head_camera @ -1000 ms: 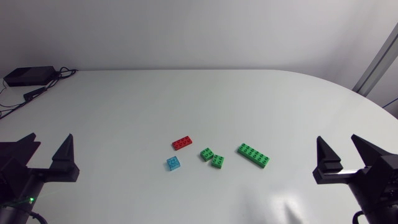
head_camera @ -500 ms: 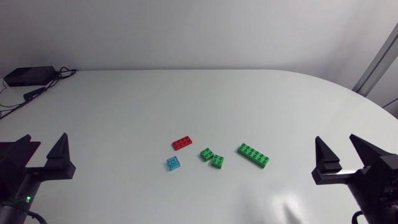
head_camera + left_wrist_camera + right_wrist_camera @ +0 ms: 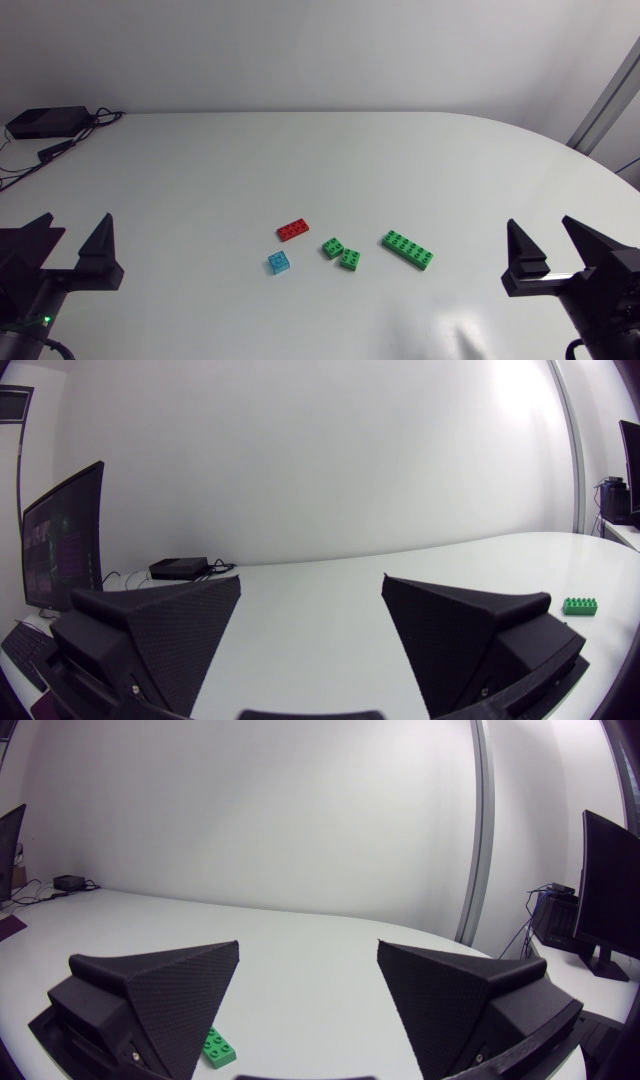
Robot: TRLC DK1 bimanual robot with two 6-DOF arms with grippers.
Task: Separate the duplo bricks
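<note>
Duplo bricks [image 3: 350, 259] scattered, left tool [image 3: 78, 222] spread wide, right tool [image 3: 540, 224] likewise

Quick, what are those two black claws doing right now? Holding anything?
Left gripper: open, holding nothing.
Right gripper: open, holding nothing.

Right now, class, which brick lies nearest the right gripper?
The long green brick, longest of all; the red brick, blue brick and small green bricks lie farther from the right gripper.
</note>
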